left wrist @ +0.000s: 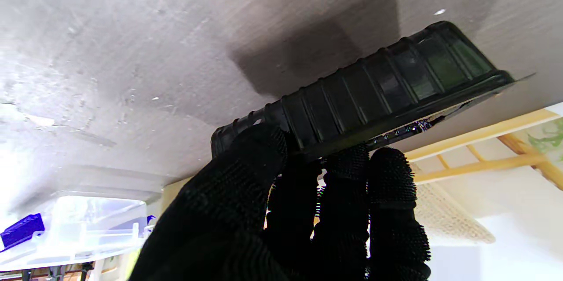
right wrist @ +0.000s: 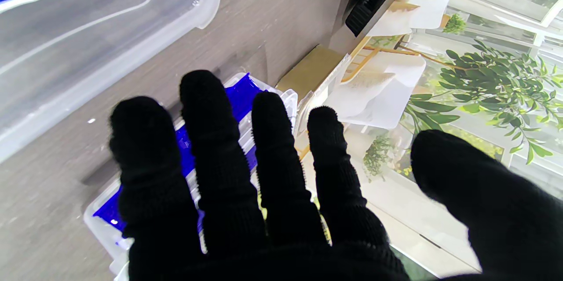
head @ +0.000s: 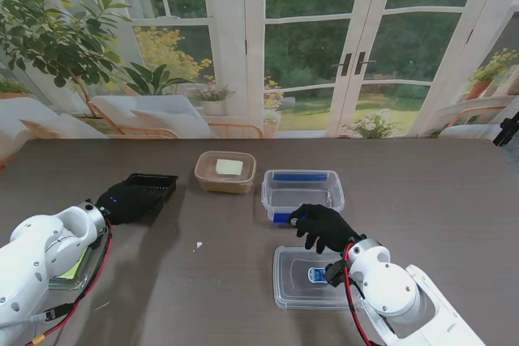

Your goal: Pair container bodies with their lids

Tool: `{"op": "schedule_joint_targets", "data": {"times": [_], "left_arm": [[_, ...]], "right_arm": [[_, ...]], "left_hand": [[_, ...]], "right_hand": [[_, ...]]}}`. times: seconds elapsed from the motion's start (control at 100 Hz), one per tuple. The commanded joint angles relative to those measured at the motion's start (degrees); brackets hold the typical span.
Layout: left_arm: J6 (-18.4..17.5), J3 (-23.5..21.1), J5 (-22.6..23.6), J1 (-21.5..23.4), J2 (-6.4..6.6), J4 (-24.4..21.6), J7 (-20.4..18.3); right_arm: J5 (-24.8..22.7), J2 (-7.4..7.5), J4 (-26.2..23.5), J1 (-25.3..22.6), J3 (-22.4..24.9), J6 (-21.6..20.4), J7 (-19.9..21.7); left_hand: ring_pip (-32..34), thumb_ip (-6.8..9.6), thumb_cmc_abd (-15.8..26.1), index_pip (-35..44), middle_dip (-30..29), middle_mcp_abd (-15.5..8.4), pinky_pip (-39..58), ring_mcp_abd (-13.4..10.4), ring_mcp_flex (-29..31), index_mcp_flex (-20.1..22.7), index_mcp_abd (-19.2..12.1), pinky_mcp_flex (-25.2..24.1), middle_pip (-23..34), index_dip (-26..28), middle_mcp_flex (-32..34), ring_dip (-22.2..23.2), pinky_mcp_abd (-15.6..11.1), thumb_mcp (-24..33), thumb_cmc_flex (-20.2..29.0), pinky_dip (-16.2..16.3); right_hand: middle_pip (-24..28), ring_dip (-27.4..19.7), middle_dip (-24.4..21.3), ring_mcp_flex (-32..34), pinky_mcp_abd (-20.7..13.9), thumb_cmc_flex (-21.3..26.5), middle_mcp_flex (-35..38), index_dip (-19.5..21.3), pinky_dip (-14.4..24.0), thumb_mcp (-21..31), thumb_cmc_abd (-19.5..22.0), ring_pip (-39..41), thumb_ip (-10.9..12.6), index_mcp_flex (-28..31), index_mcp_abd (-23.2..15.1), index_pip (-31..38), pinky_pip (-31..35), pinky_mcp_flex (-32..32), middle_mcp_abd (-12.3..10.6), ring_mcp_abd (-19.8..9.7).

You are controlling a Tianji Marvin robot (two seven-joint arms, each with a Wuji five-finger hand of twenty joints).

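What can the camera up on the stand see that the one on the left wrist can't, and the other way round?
Only the stand view shows the right hand open over the clear container, the clear lid nearer to me, and the tan container. Only the left wrist view shows the black tray's ribbed side wall and fingers gripping its rim. Both show the left hand holding the black tray.

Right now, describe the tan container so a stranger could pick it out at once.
On the dark table, look along the far row of three containers. The tan container is the middle one, between the black tray and the clear box with blue clips. It alone is opaque beige, holding a pale square.
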Motion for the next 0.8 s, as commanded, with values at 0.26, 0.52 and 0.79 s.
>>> {"op": "schedule_joint_targets", "data": {"times": [0.26, 0.52, 0.79], "left_arm": [[-0.2, 1.3, -0.8, 2.5, -0.87, -3.4, -2.4], [1.3, 3.3, -2.2, 2.6, -1.20, -5.3, -4.5], [2.3, 5.1, -3.7, 3.0, -1.37, -7.1, -7.3]], "right_arm": [[-0.7, -0.09, -0.3, -0.5, -0.3, -0.9, 0.4], [-1.0, -0.10, -0.3, -0.5, -0.2, -1.1, 0.3], [-1.1, -0.12, -0.4, -0.5, 0.2, -1.0, 0.2]], "left_hand": [[1.8, -0.78, -0.4, 2.0, 1.3, 0.4, 2.3, 0.4, 0.7, -0.1, 0.0, 0.7, 0.6, 0.9, 1.1, -0.2, 1.6, 0.5, 3.4, 1.2], [1.9, -0.81, -0.1, 2.0, 1.3, 0.4, 2.3, 0.3, 0.6, -0.3, 0.1, 0.5, 0.6, 1.2, 1.0, -0.6, 1.7, 0.1, 3.4, 1.3], [2.1, -0.67, 0.2, 1.8, 1.4, 0.6, 2.2, 0.3, 0.2, -0.7, 0.5, 0.1, 0.6, 1.4, 0.8, -0.9, 2.0, -0.2, 3.5, 1.4]], "right_hand": [[0.2, -0.2, -0.6, 1.1, 0.8, 0.7, 0.5, -0.4, -0.7, -3.3, 0.8, 0.6, -1.8, -0.4, 0.3, -0.5, -0.9, -17.8, 1.0, 0.7], [0.2, -0.2, -0.6, 1.1, 0.8, 0.7, 0.5, -0.4, -0.7, -3.3, 0.8, 0.6, -1.8, -0.4, 0.2, -0.5, -0.9, -17.8, 1.0, 0.6], [0.2, -0.1, -0.6, 1.2, 0.8, 0.7, 0.5, -0.5, -0.7, -3.4, 0.8, 0.5, -1.8, -0.4, 0.3, -0.5, -0.9, -17.8, 1.1, 0.7]]}}
